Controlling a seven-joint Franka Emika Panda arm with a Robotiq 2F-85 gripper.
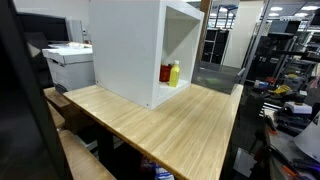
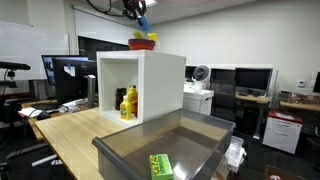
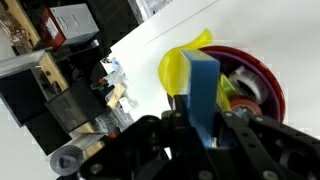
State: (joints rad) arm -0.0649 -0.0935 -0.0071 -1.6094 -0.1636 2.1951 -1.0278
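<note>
My gripper [image 3: 205, 125] is shut on a blue block [image 3: 203, 85], which stands upright between the fingers. Just beneath it lies a dark red bowl [image 3: 262, 75] with a yellow piece [image 3: 180, 62] and other small items inside. The bowl rests on the white top [image 3: 140, 60] of a cabinet. In an exterior view the gripper [image 2: 138, 15] hangs with the blue block [image 2: 142, 22] a little above the red bowl [image 2: 143, 42] on the white cabinet [image 2: 160, 80]. The gripper is out of sight in the exterior view that cuts off the cabinet top [image 1: 125, 45].
The cabinet stands on a wooden table [image 1: 170, 125]. Its open compartment holds a yellow bottle [image 2: 126, 106] and a red one [image 2: 132, 97]. A grey bin [image 2: 120, 150] with a green item [image 2: 160, 165] fills the foreground. A white box and desks with monitors surround the table.
</note>
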